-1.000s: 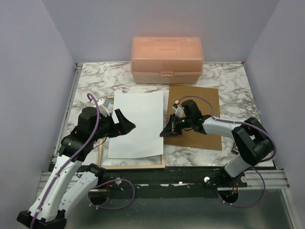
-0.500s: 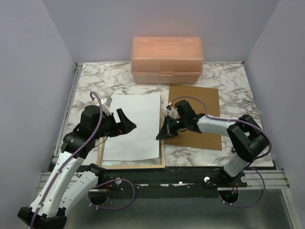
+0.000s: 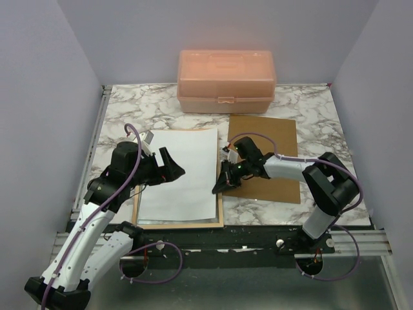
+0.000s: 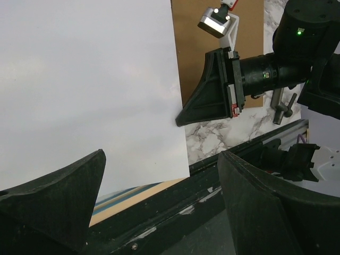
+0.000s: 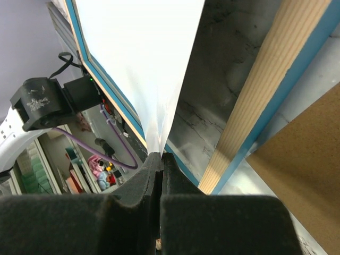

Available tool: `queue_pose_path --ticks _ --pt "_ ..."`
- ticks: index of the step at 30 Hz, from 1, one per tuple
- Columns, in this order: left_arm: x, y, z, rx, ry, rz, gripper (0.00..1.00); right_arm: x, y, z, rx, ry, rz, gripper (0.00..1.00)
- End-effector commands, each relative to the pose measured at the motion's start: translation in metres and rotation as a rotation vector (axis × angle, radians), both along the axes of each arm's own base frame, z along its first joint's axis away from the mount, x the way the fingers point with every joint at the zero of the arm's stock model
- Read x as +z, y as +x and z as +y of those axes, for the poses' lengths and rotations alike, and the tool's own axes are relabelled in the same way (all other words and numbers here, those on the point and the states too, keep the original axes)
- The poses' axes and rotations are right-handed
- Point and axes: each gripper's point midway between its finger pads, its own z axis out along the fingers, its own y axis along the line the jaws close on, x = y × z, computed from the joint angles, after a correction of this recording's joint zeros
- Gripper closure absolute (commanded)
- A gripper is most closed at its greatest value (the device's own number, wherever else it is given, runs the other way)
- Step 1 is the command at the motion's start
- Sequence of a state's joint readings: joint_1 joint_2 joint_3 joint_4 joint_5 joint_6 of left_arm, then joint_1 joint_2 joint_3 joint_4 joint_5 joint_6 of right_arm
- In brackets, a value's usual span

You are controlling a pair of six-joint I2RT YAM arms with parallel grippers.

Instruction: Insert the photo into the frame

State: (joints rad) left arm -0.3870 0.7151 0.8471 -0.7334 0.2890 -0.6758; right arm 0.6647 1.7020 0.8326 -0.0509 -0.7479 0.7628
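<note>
Photo [image 3: 177,173] over frame [image 3: 181,224]; backing board [image 3: 271,145] beside, pink box [image 3: 226,81] behind. Right gripper [image 3: 218,188] pinches the photo's edge; left gripper [image 3: 173,166] gapes above. Right wrist view shows frame's blue side, unseen from above.

Orange box [image 3: 226,81] blocks far centre. Bare surface [image 3: 316,106] is passable right of the box and beyond backing board [image 3: 271,139]. Left gripper [image 3: 173,166] and right gripper [image 3: 219,187] flank photo [image 3: 184,152]; narrow gap between them.

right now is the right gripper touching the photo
Touching. The right wrist view shows the right gripper shut on the edge of the photo, the white sheet running straight in between the closed jaws.
</note>
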Motion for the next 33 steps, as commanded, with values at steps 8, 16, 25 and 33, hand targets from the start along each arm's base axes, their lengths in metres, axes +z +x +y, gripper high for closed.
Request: queue_pose_path --ticks 8,16,25,33 --pt "-0.004 -0.002 0.003 -0.014 0.032 0.006 0.11 0.008 0.003 0.005 0.084 -0.011 -0.036 1.00" --pt "-0.005 -0.002 0.006 0.002 0.042 0.005 0.11 0.006 0.011 0.013 0.109 -0.019 -0.027 1.00" --pt "-0.009 -0.003 0.008 0.004 0.048 0.014 0.11 0.013 0.005 0.008 0.129 -0.020 -0.033 1.00" --pt "-0.008 -0.004 0.008 0.005 0.045 0.012 0.11 0.016 -0.004 -0.001 0.144 -0.030 -0.041 1.00"
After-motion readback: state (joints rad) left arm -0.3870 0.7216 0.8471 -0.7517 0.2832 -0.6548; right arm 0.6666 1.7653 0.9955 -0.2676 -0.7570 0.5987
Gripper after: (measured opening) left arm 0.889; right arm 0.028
